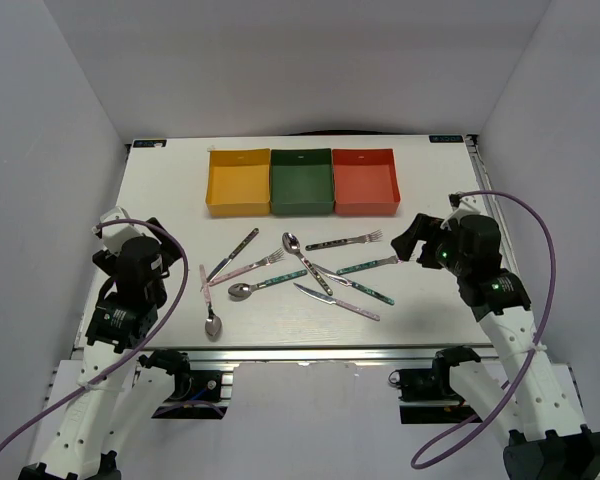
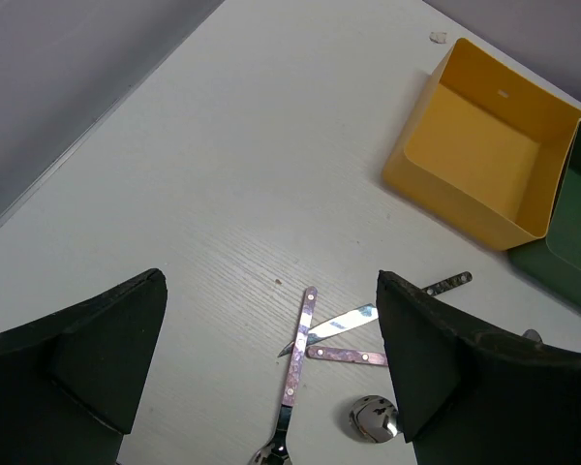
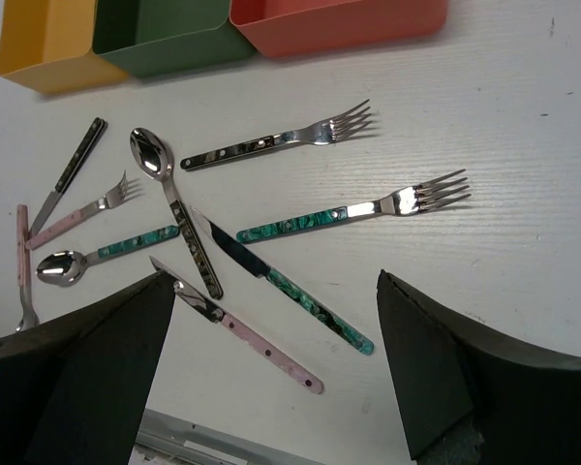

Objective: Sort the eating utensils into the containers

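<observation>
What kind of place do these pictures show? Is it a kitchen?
Most likely a robotics lab test cell, not a kitchen. A white table stands inside plain grey walls, two robot arms are mounted at its near edge, and cutlery lies before three empty coloured bins.

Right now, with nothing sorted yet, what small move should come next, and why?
Probably lower the open right gripper toward the teal-handled fork: it lies nearest that arm, its tines end lies free, and the containers are empty.
</observation>
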